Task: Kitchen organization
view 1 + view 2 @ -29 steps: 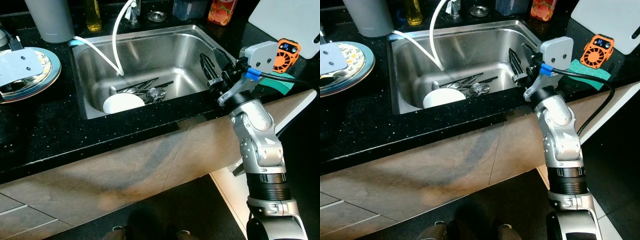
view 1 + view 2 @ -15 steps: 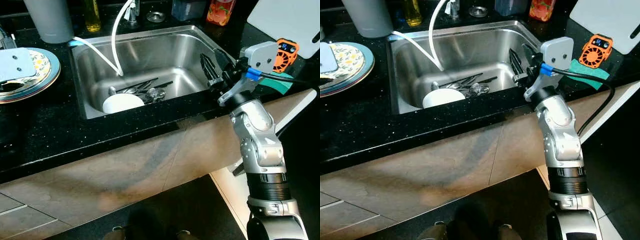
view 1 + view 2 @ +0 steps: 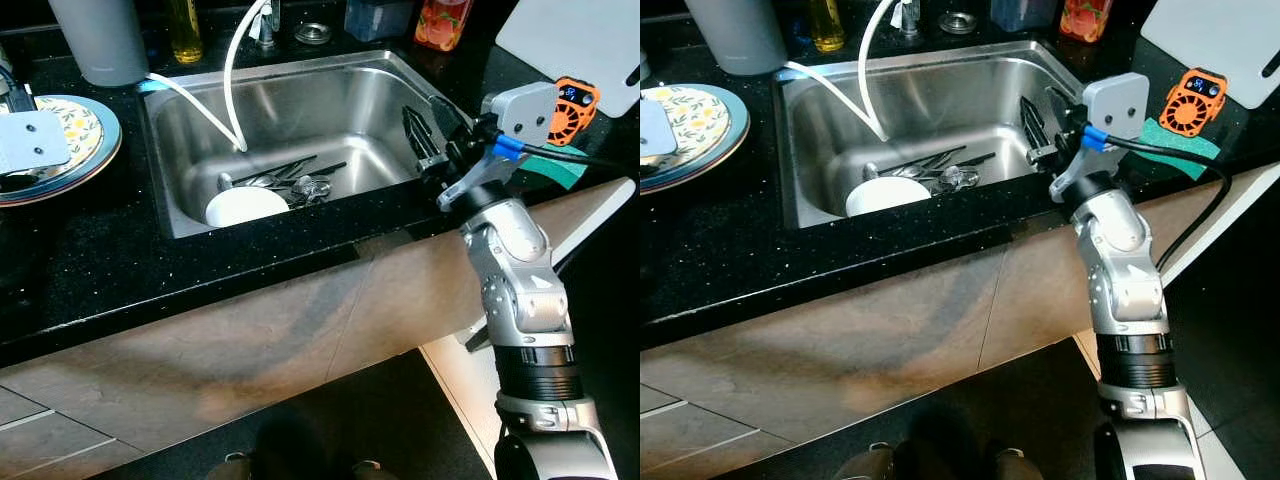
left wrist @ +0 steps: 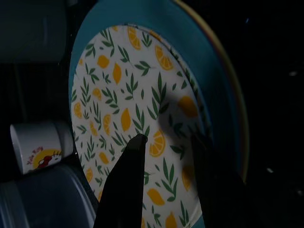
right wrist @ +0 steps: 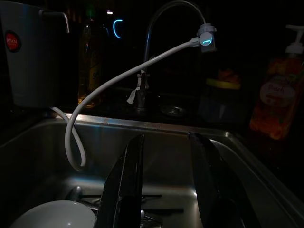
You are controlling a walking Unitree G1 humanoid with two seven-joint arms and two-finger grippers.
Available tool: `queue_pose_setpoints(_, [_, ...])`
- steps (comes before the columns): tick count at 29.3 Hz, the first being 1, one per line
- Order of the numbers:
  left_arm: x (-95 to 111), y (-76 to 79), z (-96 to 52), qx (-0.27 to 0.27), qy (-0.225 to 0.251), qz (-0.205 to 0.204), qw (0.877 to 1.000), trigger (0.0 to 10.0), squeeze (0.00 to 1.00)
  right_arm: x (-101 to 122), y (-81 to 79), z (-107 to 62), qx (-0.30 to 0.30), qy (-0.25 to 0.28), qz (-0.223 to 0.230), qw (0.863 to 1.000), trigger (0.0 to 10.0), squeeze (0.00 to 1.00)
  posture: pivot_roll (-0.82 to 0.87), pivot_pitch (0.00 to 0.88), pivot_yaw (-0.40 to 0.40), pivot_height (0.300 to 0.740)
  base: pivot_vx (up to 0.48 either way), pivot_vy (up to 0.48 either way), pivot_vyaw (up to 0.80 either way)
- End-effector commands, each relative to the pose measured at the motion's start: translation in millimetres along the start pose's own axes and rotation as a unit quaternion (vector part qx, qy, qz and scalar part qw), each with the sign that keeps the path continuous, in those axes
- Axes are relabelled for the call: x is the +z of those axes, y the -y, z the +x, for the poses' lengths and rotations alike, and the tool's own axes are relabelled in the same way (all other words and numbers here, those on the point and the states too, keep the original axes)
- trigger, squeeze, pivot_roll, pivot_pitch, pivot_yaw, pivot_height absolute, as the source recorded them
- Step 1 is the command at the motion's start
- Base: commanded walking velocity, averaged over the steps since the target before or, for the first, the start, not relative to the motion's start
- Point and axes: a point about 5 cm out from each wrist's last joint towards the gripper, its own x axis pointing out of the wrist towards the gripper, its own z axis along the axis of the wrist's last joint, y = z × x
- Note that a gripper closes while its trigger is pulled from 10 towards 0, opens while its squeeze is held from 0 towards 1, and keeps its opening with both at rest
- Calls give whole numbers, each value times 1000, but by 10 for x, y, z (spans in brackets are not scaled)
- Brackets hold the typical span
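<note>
Red "JAPAN" label marks the grey jug (image 5: 28, 52); both grippers' jaws parted, left gripper (image 4: 166, 142) above lemon plate (image 4: 142, 104)

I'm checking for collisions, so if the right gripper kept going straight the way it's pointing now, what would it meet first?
The right gripper, open and empty, points across the steel sink. Going straight on it would probably meet the far rim of the sink by the tap, though depth is hard to judge.
</note>
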Motion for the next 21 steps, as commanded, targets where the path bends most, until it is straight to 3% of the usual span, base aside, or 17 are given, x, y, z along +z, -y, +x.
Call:
queue_pose_setpoints(1, [26,2,-20,-7,8,7,1000,10000,0,1,37,-11,-6,1,-3,1000,10000,0,154,154,-2,740,0,0,0])
queue_pose_setpoints(8, [83,20,-60,-24,39,4,999,10000,0,6,35,-4,-6,2,-1,1000,10000,0,159,159,-5,740,0,0,0])
queue_pose_setpoints(20, [-54,92,3,-18,-9,17,1000,9961,0,7,40,-4,-6,2,-1,1000,10000,0,155,159,-9,740,0,0,0])
queue_pose_setpoints(21, [-56,92,7,-15,-11,16,1000,5882,0,7,41,-4,-6,2,-1,1000,10000,0,155,159,-9,740,0,0,0])
